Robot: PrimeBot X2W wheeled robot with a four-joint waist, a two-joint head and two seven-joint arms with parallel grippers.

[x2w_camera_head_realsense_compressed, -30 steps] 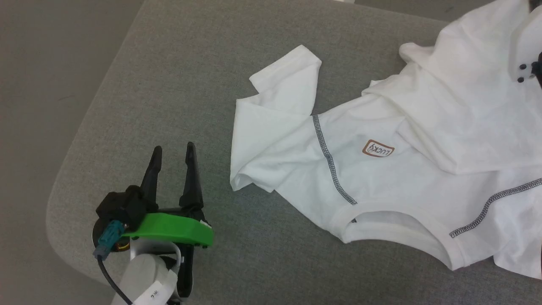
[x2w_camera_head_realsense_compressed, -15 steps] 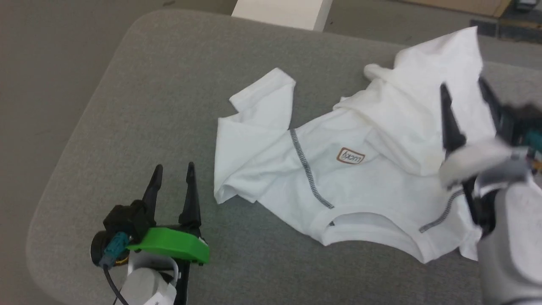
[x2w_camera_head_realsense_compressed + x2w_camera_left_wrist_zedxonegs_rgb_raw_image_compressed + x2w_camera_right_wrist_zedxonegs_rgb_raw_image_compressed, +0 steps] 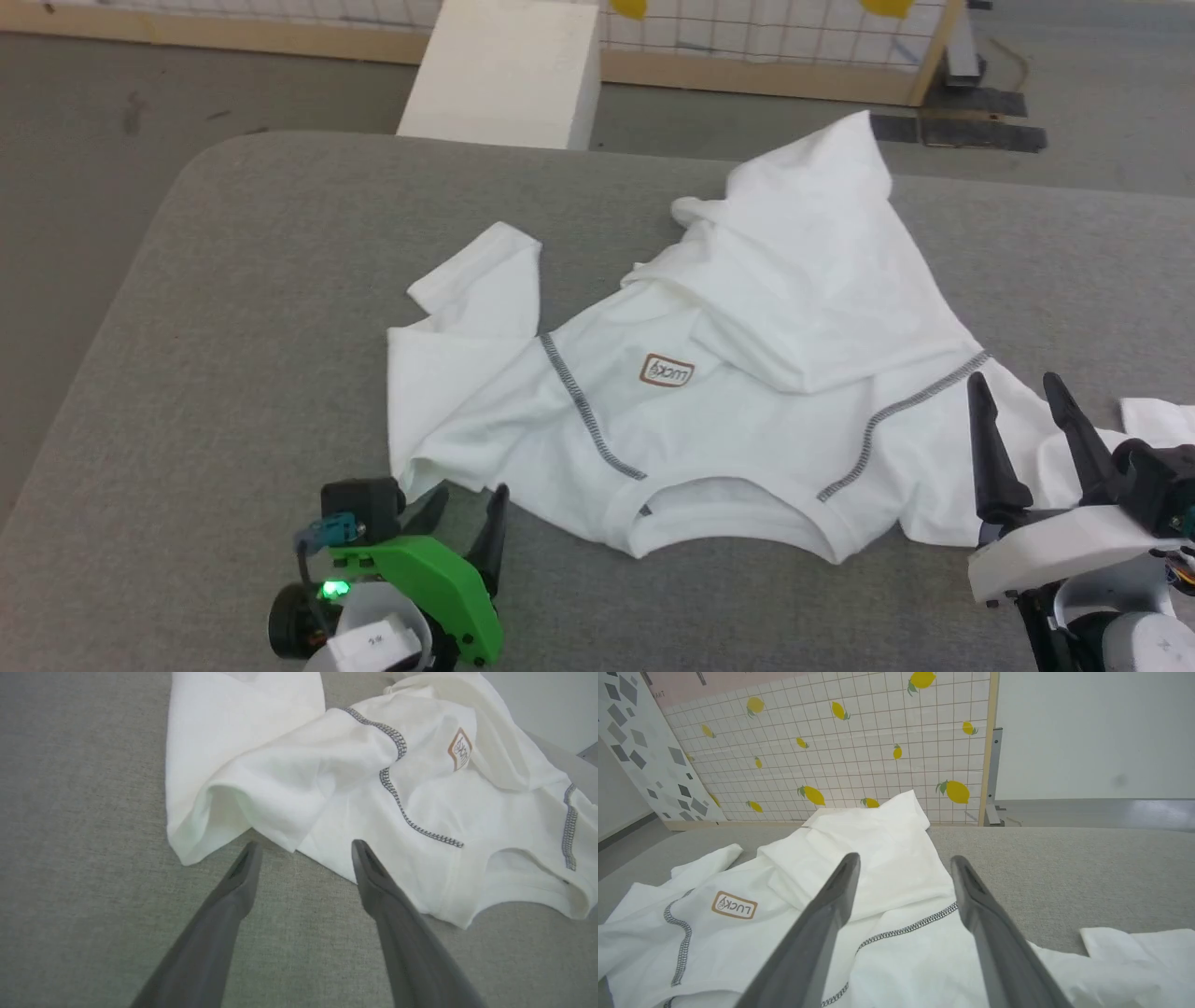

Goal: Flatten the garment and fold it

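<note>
Head view: the garment (image 3: 747,411) lies rumpled on the grey desk (image 3: 233,327), chest up, collar toward me, LUCKY patch (image 3: 667,371) showing. Its lower half is flopped back over the chest, so it's not flat yet. Left end effector (image 3: 470,490) is spread wide and empty, by the bunched sleeve. Right end effector (image 3: 1014,381) is wide and empty too, over the other shoulder. With one on each side, I reckon both can pull the cloth outward.

Left wrist view: the fingers straddle bare desk just short of the rolled sleeve fold (image 3: 219,807), not touching. It looks like a decent lip to pinch.

Right wrist view: the fingers hang above the stitched shoulder seam (image 3: 906,928). The folded-over flap (image 3: 896,840) is ahead, with a lemon-print panel (image 3: 859,742) behind. The likely next move is to lower both grippers and pinch the near edges of the sleeves.
</note>
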